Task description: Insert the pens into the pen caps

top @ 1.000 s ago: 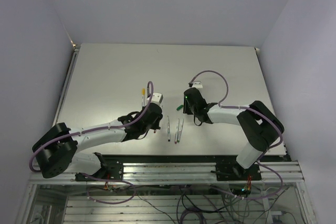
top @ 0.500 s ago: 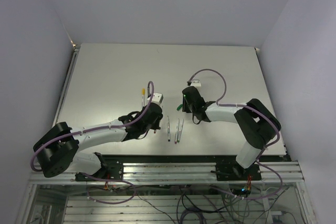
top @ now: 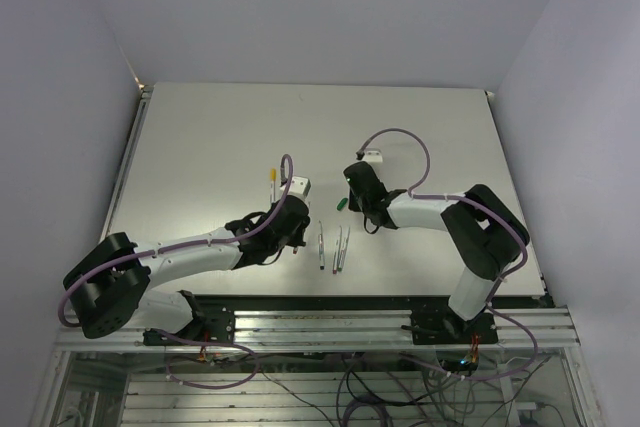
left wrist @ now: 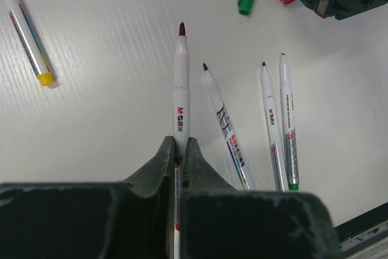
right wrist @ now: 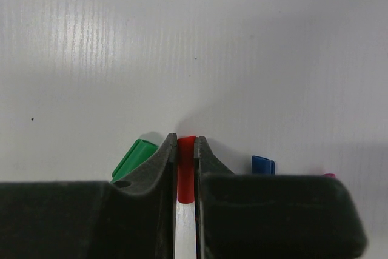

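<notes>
My left gripper (left wrist: 180, 141) is shut on a white pen (left wrist: 181, 95) whose dark red tip points away over the table. Three more uncapped pens (left wrist: 221, 119) (left wrist: 271, 125) (left wrist: 289, 125) lie side by side to its right. In the right wrist view my right gripper (right wrist: 185, 139) is shut on the red pen cap (right wrist: 186, 168), low at the table. The green cap (right wrist: 133, 158) lies just left of it, the blue cap (right wrist: 263, 165) to its right, and a purple one (right wrist: 328, 175) peeks out further right. From above, the left gripper (top: 297, 240) and right gripper (top: 350, 190) are a short way apart.
A pen with a yellow cap on it (top: 272, 183) lies left of the grippers, beyond the left arm. The three loose pens (top: 332, 247) lie between the two arms near the table's front edge (top: 330, 294). A purple cable (top: 400, 137) loops above the right wrist.
The right gripper has shut on the red cap and shifted slightly to the left. The left gripper keeps its hold on the pen and has not moved.
</notes>
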